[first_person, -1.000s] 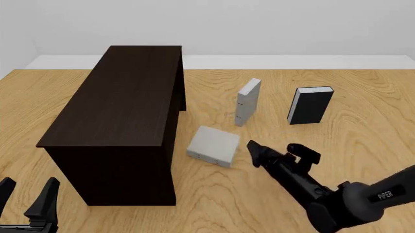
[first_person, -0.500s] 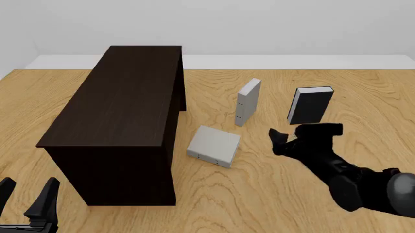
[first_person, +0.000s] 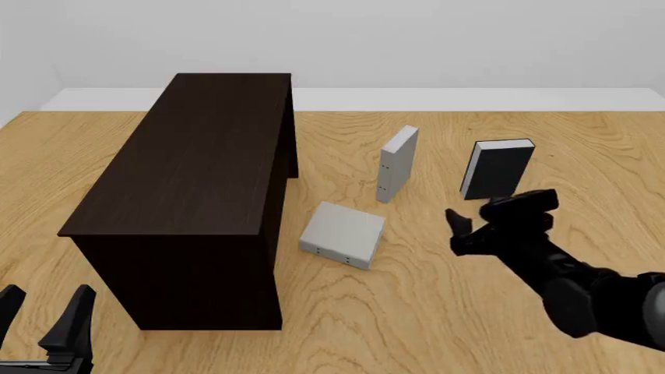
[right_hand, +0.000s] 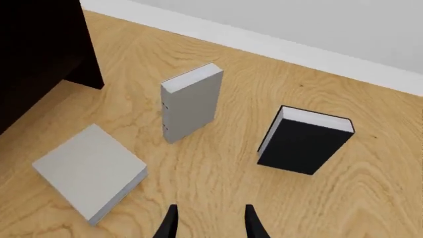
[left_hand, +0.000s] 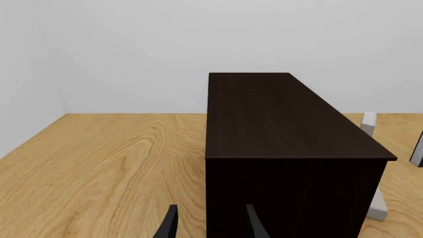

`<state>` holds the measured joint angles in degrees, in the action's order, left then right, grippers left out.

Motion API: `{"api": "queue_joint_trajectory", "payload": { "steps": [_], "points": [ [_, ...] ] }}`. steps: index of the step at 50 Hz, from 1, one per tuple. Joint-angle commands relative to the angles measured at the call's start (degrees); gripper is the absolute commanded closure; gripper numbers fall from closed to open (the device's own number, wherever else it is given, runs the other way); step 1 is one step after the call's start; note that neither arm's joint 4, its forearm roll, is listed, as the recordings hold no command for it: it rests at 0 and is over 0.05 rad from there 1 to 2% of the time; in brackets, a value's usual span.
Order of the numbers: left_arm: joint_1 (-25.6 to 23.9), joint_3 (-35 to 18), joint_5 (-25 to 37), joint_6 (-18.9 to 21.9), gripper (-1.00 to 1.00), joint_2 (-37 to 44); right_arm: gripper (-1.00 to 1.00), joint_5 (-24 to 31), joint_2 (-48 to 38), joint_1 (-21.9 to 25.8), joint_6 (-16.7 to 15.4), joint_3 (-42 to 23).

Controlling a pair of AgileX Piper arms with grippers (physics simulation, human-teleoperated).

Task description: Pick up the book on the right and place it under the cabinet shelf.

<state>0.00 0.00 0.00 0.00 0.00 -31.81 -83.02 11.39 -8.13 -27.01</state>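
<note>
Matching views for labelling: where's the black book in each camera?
Front view: black book stands upright at right of centre, just beyond the right end effector.
Right wrist view: black book in full, upright, beside the upright grey book.
Left wrist view: only a sliver at the picture's edge, probably it.
Shared landmark: the dark cabinet, in all three views.

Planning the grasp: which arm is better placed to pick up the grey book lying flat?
Right. The right gripper hovers open close to the flat grey book. The left gripper sits at the near-left corner, with the dark cabinet between it and the book.
</note>
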Motion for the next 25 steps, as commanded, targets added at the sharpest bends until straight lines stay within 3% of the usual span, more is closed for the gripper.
{"api": "queue_joint_trajectory", "payload": {
  "steps": [1, 25],
  "points": [
    [0.0, 0.0, 0.0, 0.0, -1.0, 0.0, -1.0, -0.9, -2.4, 1.0, -3.0, -1.3],
    [0.0, 0.0, 0.0, 0.0, -1.0, 0.0, -1.0, 3.2, -10.6, 4.9, -6.1, -10.2]
  ]
}}
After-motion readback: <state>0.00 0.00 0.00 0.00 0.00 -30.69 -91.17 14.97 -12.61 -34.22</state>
